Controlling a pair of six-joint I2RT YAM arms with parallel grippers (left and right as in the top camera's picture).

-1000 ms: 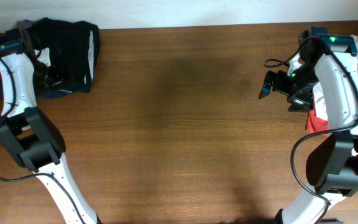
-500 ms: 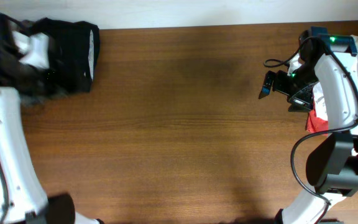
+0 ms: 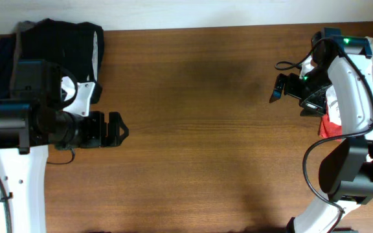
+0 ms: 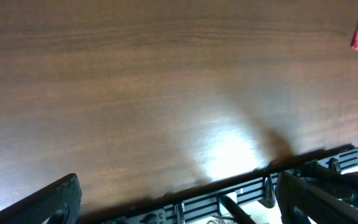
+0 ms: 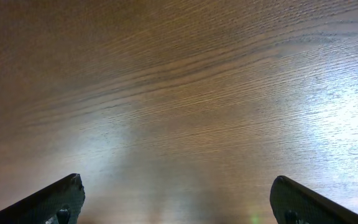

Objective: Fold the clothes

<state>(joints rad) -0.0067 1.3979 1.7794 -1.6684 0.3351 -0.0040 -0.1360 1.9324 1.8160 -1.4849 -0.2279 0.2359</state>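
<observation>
since a second ago the left gripper point(image 3: 118, 129) has swung off the dark clothes pile point(image 3: 63, 39) and out over the bare wooden table point(image 3: 193, 129). that pile lies at the far left corner, and red and white clothes point(image 3: 327, 127) lie at the right edge. the left gripper's fingers are apart and empty. the right gripper point(image 3: 276, 88) is likewise spread, holding nothing.

We're seeing black clothes point(image 3: 57, 35) with a white patch on them, a bright red cloth point(image 3: 329, 127), and a warm brown table point(image 3: 193, 129) with that streaky wood-grain pattern all over it.
</observation>
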